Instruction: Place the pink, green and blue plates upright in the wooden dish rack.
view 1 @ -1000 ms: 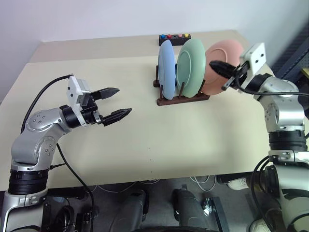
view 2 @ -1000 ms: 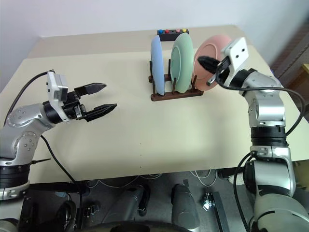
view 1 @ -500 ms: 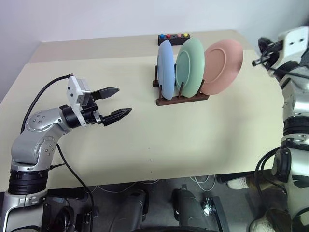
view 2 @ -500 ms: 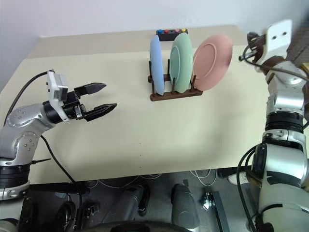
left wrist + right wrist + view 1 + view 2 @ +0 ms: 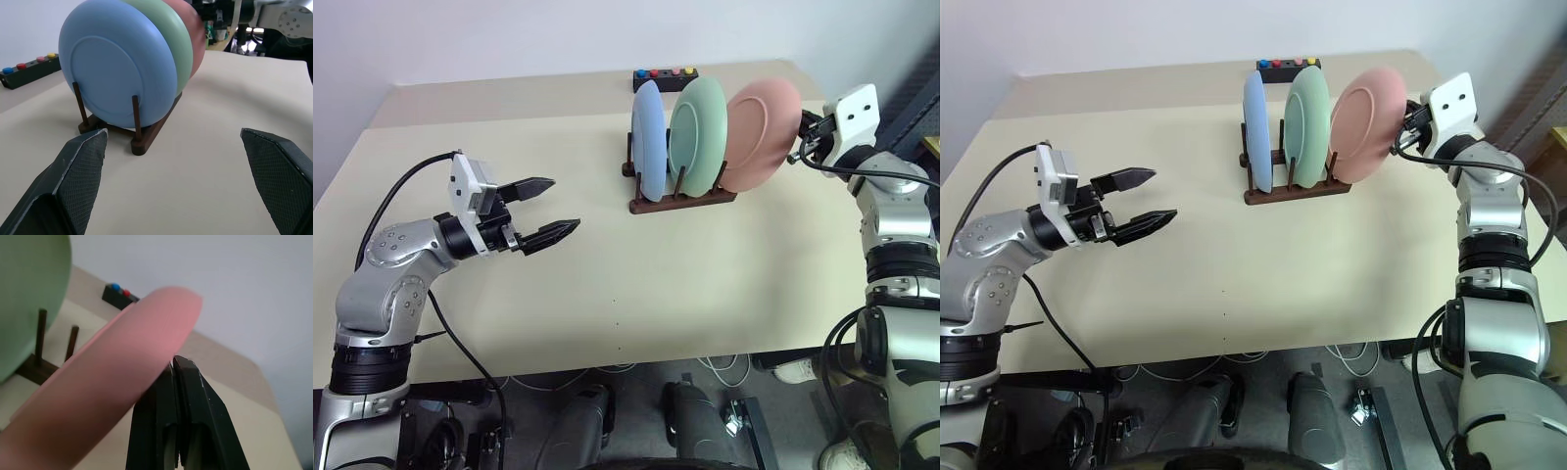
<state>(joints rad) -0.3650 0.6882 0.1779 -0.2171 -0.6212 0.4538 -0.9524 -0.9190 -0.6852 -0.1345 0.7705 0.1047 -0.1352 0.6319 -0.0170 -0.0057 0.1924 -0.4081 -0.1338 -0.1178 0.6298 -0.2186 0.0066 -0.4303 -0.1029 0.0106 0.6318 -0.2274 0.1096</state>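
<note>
All three plates stood upright in the wooden dish rack [image 5: 682,201] near the far edge of the tabletop [image 5: 705,284]: the blue plate [image 5: 650,139] at the rack's left end, the green plate [image 5: 697,135] in the middle, and the pink plate [image 5: 762,134] at the right end, leaning out to the right past the end of the rack. The right gripper [image 5: 173,363] sat just beside the pink plate's right rim, its fingers [image 5: 195,396] pressed together with nothing between them; whether they touched the rim could not be told. The left gripper [image 5: 543,209] hung over the tabletop well to the left of the rack, its fingers [image 5: 551,234] spread wide and empty, pointing toward the plates. A small black box [image 5: 667,75] with coloured buttons lay behind the rack.
</note>
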